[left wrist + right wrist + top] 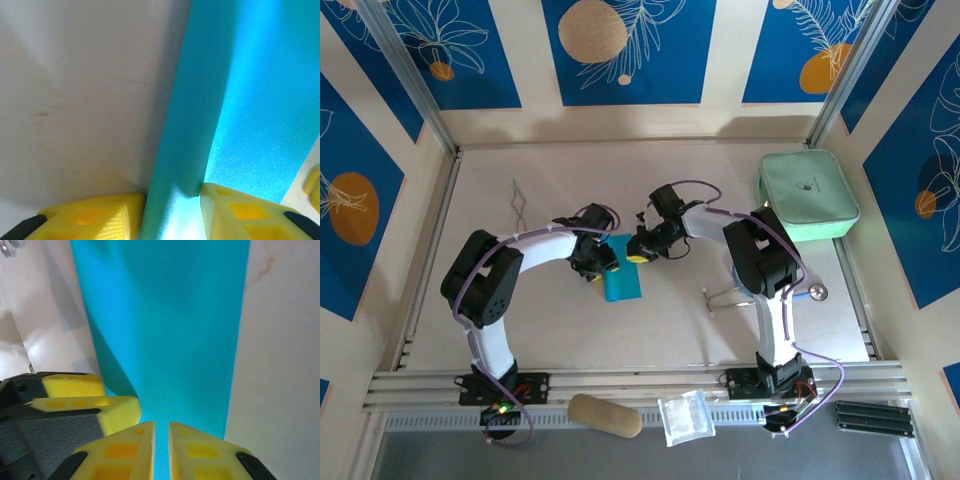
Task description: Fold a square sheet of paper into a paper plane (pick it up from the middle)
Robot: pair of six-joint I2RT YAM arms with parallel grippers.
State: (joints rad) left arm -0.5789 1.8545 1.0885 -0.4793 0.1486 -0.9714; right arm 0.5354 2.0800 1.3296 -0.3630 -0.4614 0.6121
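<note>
The square sheet of paper (624, 280), already creased into a narrow teal rectangle, lay on the table (520, 330) between the two arms. Its long axis ran near to far with a slight tilt. Both grippers crowded its far half and the near half lay bare.

The left gripper (597, 264) sat at the sheet's left long edge. Through the left wrist camera its yellow fingers (95, 220) stood apart, and a shaded band of paper rose between them and met both pads. Whether they clamped that band or only flanked it could not be told.

The right gripper (638, 251) sat over the sheet from its right long edge. Seen from the right wrist, its fingers (125, 450) were almost together, with only a thin teal slit between them. They were still closing above the sheet, which stretched straight away from the fingertips.

As a judgement, the coming fold turned on that lifted band along the left edge. It lay lengthwise between the left fingers, so the left arm was the one placed to carry it over. The right arm, still closing above the sheet, was not yet an anchor on the long axis
</note>
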